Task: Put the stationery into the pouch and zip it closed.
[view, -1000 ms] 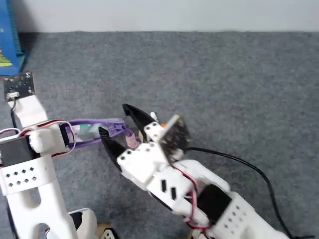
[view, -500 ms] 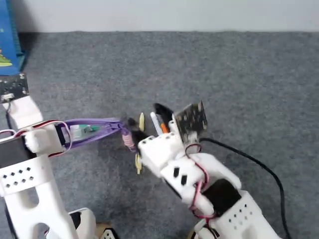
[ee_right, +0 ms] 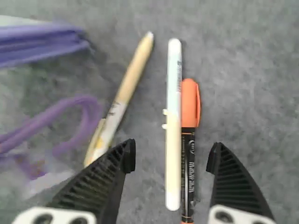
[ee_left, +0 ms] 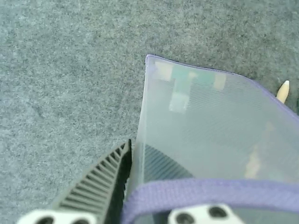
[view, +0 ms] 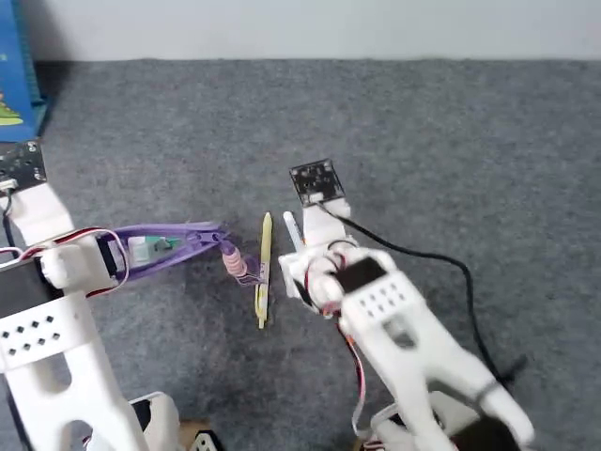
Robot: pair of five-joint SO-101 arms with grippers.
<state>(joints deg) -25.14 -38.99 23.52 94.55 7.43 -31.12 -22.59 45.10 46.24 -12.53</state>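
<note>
Grey carpet (view: 423,141); left gripper (ee_left: 136,157) clamps translucent purple-edged pouch (ee_left: 210,126). Pickup step: right gripper (ee_right: 171,151), spread over white pen (ee_right: 174,107) and orange marker (ee_right: 190,121), must descend, pinch.

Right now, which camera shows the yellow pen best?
The high view: the yellow pen lies whole on the table, beside the pouch. The right wrist view shows it close, with one end by a finger of the right gripper. The left wrist view catches just its tip past the pouch.
</note>
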